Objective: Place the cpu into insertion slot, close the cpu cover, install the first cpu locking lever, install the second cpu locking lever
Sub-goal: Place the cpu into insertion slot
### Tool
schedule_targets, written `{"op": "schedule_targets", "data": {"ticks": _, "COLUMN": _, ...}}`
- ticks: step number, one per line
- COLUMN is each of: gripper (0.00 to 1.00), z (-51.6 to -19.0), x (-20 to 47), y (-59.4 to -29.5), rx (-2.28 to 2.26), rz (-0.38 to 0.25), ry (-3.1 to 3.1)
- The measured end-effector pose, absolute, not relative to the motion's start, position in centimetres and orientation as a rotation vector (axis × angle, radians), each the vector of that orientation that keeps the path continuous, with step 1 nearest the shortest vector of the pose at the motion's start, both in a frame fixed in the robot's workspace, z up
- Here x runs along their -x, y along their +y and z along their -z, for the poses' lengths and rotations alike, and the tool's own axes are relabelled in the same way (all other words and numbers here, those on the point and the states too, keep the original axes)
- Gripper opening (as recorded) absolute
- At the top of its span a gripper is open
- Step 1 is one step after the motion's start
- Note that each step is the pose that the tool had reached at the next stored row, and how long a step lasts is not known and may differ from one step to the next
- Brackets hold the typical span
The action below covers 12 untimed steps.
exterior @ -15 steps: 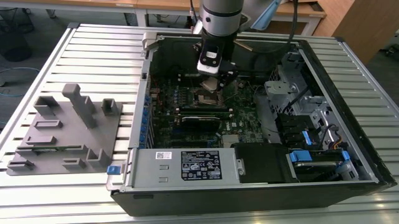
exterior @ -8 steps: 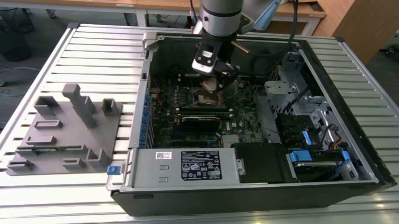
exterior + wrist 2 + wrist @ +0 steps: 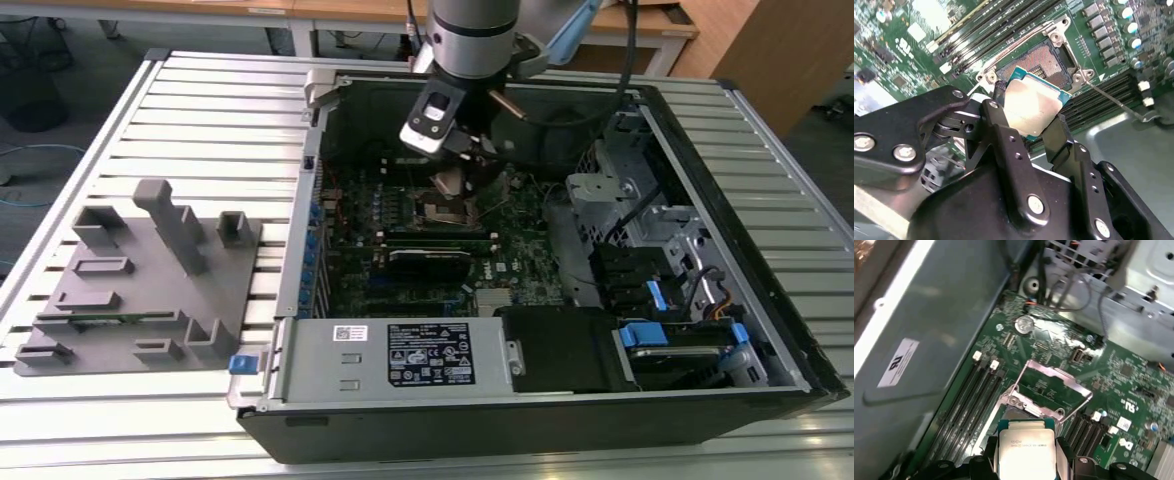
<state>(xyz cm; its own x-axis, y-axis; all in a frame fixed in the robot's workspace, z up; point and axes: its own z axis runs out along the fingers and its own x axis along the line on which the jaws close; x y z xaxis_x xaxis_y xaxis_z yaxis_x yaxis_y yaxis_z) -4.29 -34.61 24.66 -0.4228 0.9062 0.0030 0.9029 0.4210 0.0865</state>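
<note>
Exterior view puts the hand (image 3: 454, 182) toward 12 o'clock inside the open case (image 3: 534, 430), clamped on the cpu (image 3: 1036, 107) just over the bare insertion slot (image 3: 1046, 62), with the cpu cover (image 3: 1054, 371) raised, so no step looks finished.

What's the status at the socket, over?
Gripper shut on cpu, over slot, not seated. Cover tilted up, open. Slot uncovered.

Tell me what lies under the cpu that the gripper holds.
The open insertion slot, its dark contact field partly visible. The cpu, held by the gripper, covers the rest of it.
</note>
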Motion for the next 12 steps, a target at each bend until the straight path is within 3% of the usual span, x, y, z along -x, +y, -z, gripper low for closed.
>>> {"op": "schedule_targets", "data": {"ticks": 12, "gripper": 0.54, "z": -24.52, "x": 4.29, "y": -34.61, "rx": -1.932, "rz": -0.107, "ry": 2.409}}
